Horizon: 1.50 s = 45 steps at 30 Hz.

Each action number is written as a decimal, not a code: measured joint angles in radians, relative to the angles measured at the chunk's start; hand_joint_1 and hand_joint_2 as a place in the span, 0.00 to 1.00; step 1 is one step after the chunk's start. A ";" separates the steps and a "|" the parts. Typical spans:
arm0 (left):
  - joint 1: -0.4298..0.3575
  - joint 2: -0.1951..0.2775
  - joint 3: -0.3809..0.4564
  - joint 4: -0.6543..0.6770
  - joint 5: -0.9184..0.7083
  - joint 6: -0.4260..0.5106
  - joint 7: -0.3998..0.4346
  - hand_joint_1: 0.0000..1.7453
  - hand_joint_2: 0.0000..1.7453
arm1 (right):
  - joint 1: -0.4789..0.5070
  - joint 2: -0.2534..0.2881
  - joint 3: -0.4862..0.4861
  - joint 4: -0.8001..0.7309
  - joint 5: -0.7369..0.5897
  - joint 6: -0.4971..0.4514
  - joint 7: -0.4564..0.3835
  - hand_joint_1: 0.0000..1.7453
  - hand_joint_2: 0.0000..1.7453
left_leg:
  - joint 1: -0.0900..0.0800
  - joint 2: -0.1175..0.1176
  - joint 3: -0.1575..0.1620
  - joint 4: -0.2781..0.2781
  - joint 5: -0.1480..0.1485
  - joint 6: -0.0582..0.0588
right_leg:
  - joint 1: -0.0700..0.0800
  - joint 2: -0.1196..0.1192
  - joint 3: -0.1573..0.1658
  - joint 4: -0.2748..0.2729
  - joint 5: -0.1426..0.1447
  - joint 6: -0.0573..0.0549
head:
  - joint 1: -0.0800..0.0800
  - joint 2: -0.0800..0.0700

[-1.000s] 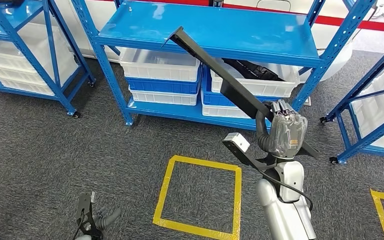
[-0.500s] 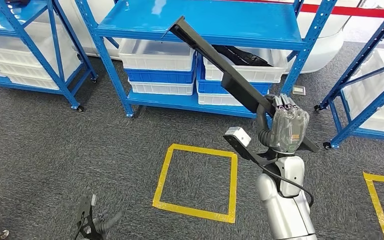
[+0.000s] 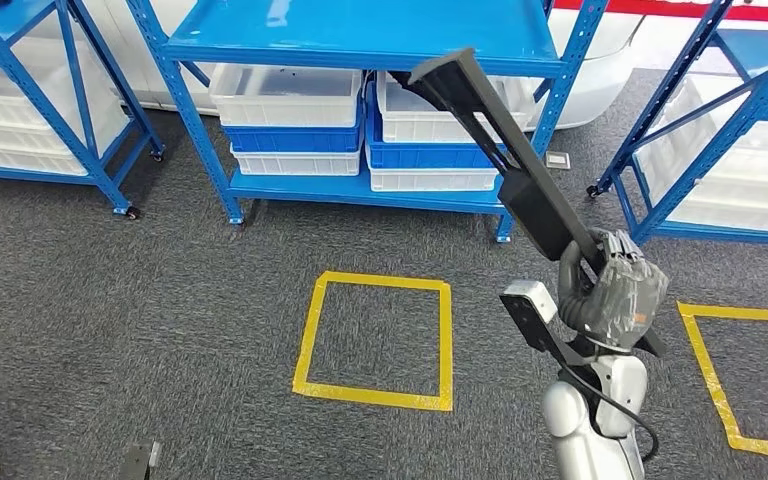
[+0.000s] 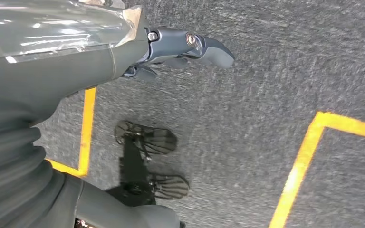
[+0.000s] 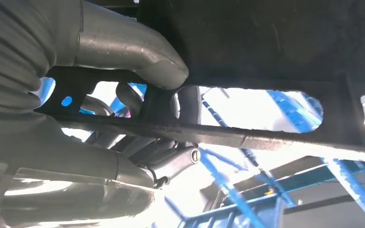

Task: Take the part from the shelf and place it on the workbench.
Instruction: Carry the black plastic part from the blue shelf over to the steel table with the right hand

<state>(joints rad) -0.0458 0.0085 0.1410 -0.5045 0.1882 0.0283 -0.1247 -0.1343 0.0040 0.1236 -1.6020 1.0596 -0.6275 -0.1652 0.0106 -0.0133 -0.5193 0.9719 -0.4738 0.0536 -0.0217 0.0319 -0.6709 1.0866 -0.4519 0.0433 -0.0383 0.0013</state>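
The part (image 3: 520,170) is a long black bar with a wider plate near its lower end. It slants up from my right hand (image 3: 625,290) toward the blue shelf (image 3: 360,40), its far tip in front of the shelf edge. My right hand grips its lower end at the right of the head view. In the right wrist view the thumb (image 5: 138,52) lies against the dark part (image 5: 266,38), with the fingers wrapped under it. My left hand (image 4: 171,47) hangs over the grey carpet, holding nothing, its fingers apart.
White and blue bins (image 3: 290,130) sit on the lower level of the shelf. More blue racks stand at the far left (image 3: 60,90) and right (image 3: 720,110). A yellow tape square (image 3: 375,340) marks the carpet in front of me, another (image 3: 720,390) to the right.
The whole picture has shifted, so the camera has moved and the racks sit further left and up. My right hand, with the part, now sits lower and further right in the picture.
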 joint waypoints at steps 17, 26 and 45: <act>0.099 -0.025 0.175 -0.116 -0.105 -0.040 0.033 0.00 1.00 | 0.039 -0.035 -0.012 -0.011 -0.030 0.000 0.000 1.00 1.00 | 0.005 0.025 -0.144 0.227 -0.098 -0.063 | -0.005 -0.031 0.110 -0.082 -0.009 -0.040 | 0.004 0.000; 0.109 -0.044 0.254 -0.147 -0.239 -0.076 0.033 0.00 1.00 | 0.039 -0.036 -0.013 -0.008 -0.033 0.000 0.000 1.00 1.00 | -0.003 -0.046 -0.002 0.033 -0.023 -0.025 | 0.004 0.060 0.076 -0.081 0.030 -0.014 | 0.000 0.000; 0.099 -0.110 0.470 -0.199 -0.438 -0.168 0.017 0.00 1.00 | 0.051 -0.028 -0.021 0.008 -0.077 0.005 -0.018 1.00 1.00 | -0.002 0.096 -0.050 0.063 -0.016 -0.044 | 0.002 -0.047 0.120 -0.096 -0.006 -0.028 | 0.008 0.000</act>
<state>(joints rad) 0.0536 -0.1013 0.6107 -0.7032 -0.2499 -0.1397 -0.1077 -0.0837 -0.0244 0.1021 -1.5944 0.9830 -0.6222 -0.1835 0.0081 0.0831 -0.5690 1.0346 -0.4902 0.0098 -0.0201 -0.0148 -0.5512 0.9901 -0.4575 0.0149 -0.0307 0.0014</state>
